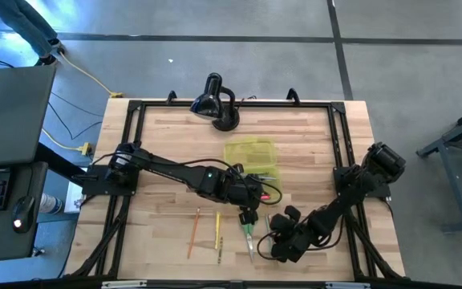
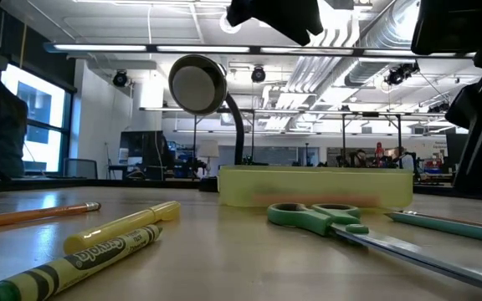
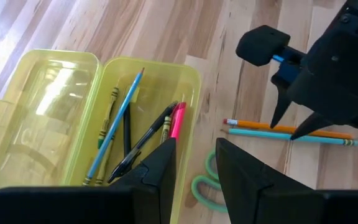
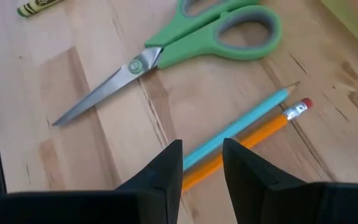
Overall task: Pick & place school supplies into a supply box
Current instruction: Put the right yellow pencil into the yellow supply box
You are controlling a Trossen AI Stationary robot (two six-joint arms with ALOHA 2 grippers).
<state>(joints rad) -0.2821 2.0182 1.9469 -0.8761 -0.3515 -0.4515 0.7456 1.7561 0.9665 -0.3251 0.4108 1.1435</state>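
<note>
Pale wood planks make up the table [image 1: 167, 144], framed by a black rail, with a black desk lamp [image 1: 215, 100] at its far edge and grey concrete floor around it; the low view looks into a large hall with ceiling pipes and strip lights. The yellow-green box [image 3: 73, 118] lies open mid-table holding several pens and crayons, while green scissors [image 4: 191, 43], a blue pencil [image 4: 241, 127] and an orange pencil [image 4: 253, 140] lie on the wood nearby. The left gripper [image 3: 194, 165] hangs over the box edge, fingers slightly apart and empty; the right gripper [image 4: 202, 163] hovers above the two pencils, fingers likewise parted around nothing.
</note>
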